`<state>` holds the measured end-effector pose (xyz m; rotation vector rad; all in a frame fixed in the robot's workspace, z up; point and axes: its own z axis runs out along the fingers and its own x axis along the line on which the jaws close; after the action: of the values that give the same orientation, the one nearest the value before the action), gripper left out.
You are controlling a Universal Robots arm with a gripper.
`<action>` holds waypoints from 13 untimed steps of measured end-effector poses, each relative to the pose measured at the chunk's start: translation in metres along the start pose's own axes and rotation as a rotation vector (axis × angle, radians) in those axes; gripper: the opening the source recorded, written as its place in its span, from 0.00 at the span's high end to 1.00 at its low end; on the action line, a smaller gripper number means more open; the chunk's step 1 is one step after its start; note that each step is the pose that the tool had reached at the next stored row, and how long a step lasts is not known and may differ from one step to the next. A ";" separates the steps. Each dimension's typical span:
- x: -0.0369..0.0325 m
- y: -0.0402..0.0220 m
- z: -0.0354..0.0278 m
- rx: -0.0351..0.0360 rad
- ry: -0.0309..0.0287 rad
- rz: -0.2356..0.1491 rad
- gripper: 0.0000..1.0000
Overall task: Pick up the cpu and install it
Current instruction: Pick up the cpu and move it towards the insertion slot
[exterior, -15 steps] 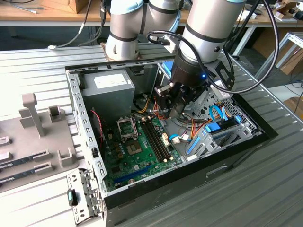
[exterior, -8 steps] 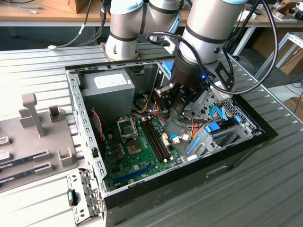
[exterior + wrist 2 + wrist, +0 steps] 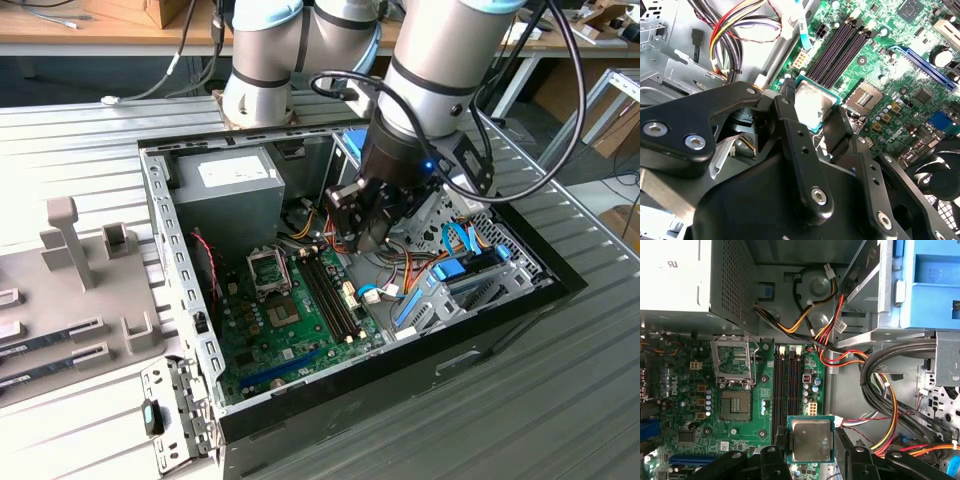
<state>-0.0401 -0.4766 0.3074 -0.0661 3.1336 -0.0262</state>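
The cpu (image 3: 811, 439), a silvery square chip with a thin green rim, sits between my gripper's (image 3: 810, 450) black fingers (image 3: 779, 441) in both wrist views, and the gripper is shut on its edges. In the second wrist view the cpu (image 3: 814, 103) hangs above the green motherboard (image 3: 890, 45). In the exterior view my gripper (image 3: 364, 238) hovers inside the open computer case, over the black memory slots (image 3: 330, 290). The motherboard's metal-framed socket (image 3: 735, 399) stands open with its lid raised, across the memory slots (image 3: 785, 385) from the held chip.
The case walls (image 3: 185, 290) surround the board. A grey power supply (image 3: 225, 200) sits at the back. Coloured cable bundles (image 3: 880, 390) and blue drive bays (image 3: 455, 285) lie toward the exterior view's right. A grey fixture plate (image 3: 70, 290) lies outside the case at the exterior view's left.
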 end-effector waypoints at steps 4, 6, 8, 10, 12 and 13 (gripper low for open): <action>0.0000 -0.0002 0.0010 0.0000 0.0000 0.000 0.53; 0.0000 -0.0002 0.0015 0.0000 0.0000 0.000 0.53; 0.0000 -0.0002 0.0021 -0.0002 -0.0001 0.000 0.53; 0.0000 -0.0002 0.0025 -0.0001 0.0000 0.000 0.53; 0.0000 -0.0002 0.0034 -0.0002 -0.0001 0.000 0.53; 0.0000 -0.0002 0.0039 -0.0001 0.0000 0.000 0.53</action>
<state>-0.0401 -0.4769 0.3035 -0.0661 3.1335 -0.0260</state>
